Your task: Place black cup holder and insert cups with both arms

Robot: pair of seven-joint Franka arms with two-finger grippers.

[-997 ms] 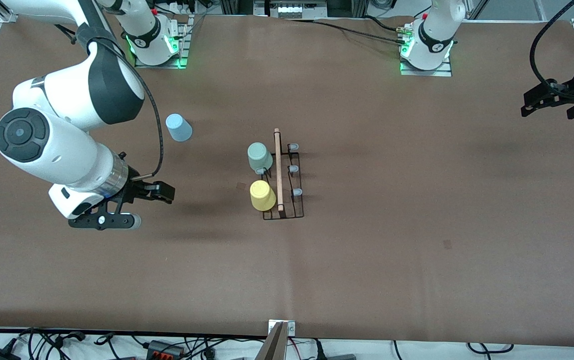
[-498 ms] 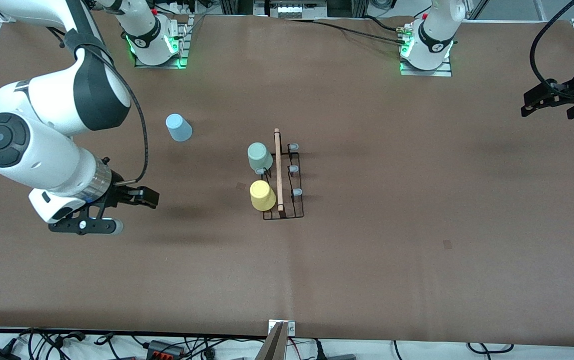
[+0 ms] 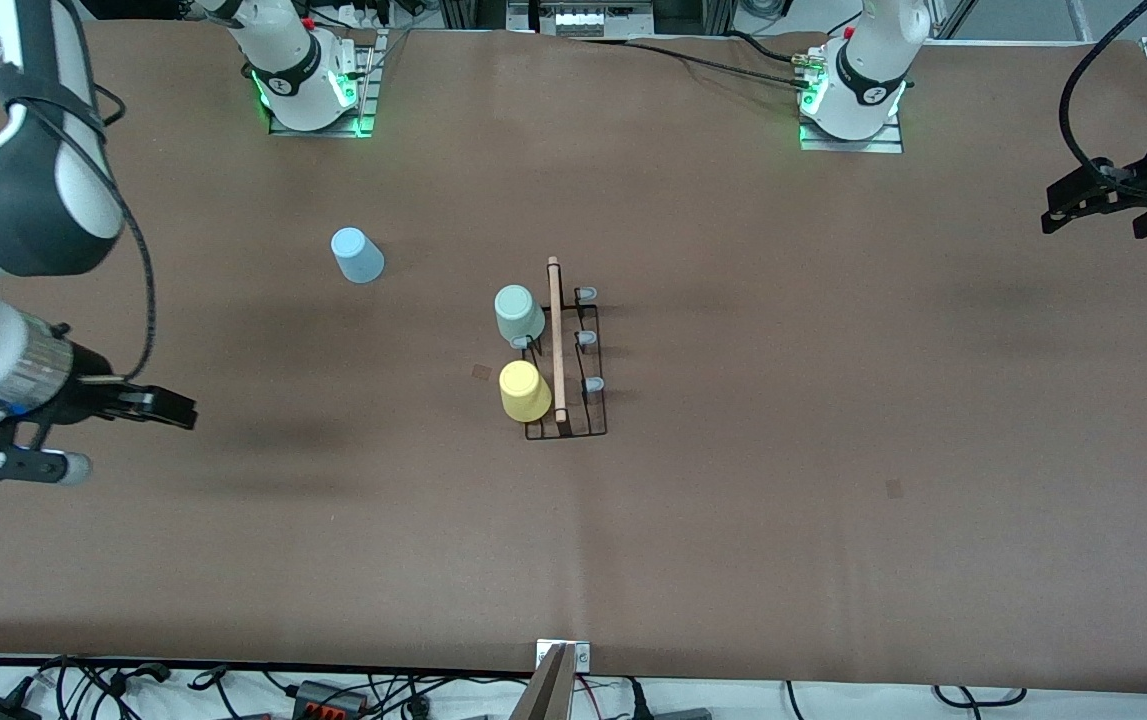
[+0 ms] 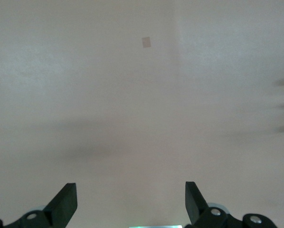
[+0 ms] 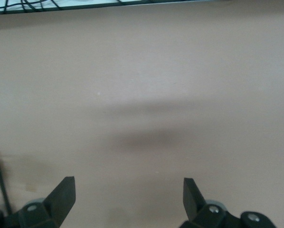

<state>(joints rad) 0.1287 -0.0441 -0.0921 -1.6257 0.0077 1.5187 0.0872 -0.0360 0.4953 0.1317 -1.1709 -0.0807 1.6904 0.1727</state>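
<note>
The black cup holder [image 3: 583, 410] with its wooden rod handle [image 3: 555, 335] stands mid-table. The pale green cup [image 3: 517, 313] and the yellow cup [image 3: 524, 390] sit upside down on its pegs, on the side toward the right arm's end. Three grey-tipped pegs [image 3: 585, 339] on its other side are bare. The light blue cup [image 3: 357, 255] stands upside down on the table, farther from the front camera and toward the right arm's end. My right gripper [image 3: 123, 438] [image 5: 128, 194] is open and empty, well away from the holder. My left gripper [image 3: 1113, 212] [image 4: 131, 199] is open and empty, waiting at its end of the table.
The brown table mat [image 3: 733, 520] carries small darker patches [image 3: 894, 488], one also in the left wrist view [image 4: 146, 42]. Cables and boxes [image 3: 323, 695] lie along the table's edge nearest the front camera. The arm bases [image 3: 308, 85] stand at the farthest edge.
My right arm has swung away from the cup holder toward its own end of the table, gripper open and empty. The cups, the holder and the left arm have not moved.
</note>
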